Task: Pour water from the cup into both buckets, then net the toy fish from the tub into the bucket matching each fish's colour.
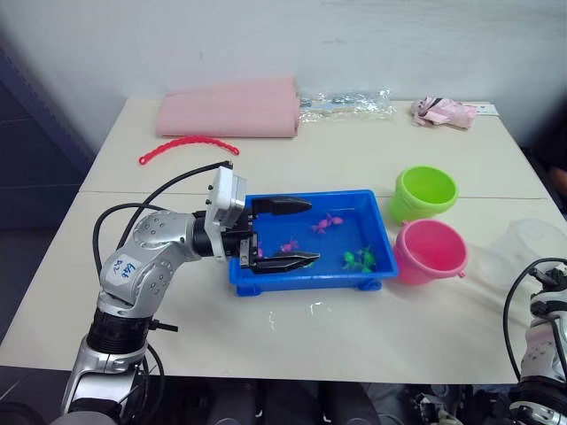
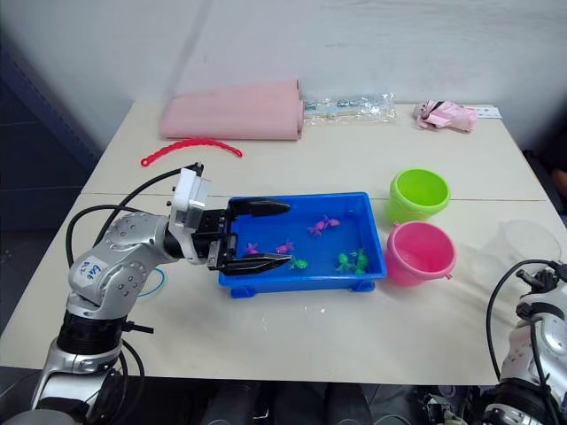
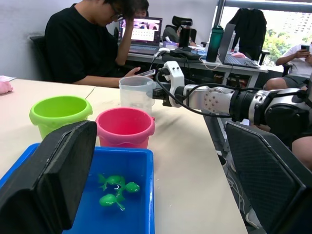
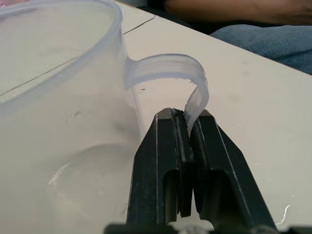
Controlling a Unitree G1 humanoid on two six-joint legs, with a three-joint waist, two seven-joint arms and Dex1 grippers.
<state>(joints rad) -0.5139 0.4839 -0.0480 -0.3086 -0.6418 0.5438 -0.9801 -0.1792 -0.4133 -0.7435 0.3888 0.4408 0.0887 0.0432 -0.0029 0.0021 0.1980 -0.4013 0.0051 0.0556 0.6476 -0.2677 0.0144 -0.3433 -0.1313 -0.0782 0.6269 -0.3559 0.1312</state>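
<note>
The blue tub (image 1: 310, 282) sits mid-table holding pink toy fish (image 1: 326, 223) and green toy fish (image 1: 359, 259). My left gripper (image 1: 314, 231) is open over the tub's left end, one finger near the far wall and one near the front wall, with nothing between them. To the right of the tub stand the green bucket (image 1: 425, 190) and the pink bucket (image 1: 431, 250), both upright. The clear cup (image 1: 532, 243) stands at the table's right edge. My right gripper (image 4: 187, 117) is shut on the cup's handle (image 4: 165, 68).
A folded pink cloth (image 1: 232, 111), a red beaded strip (image 1: 188, 146), a clear plastic bag (image 1: 345, 106) and a small pink item (image 1: 443, 112) lie along the far side. People sit at desks (image 3: 83, 44) beyond the table's right end.
</note>
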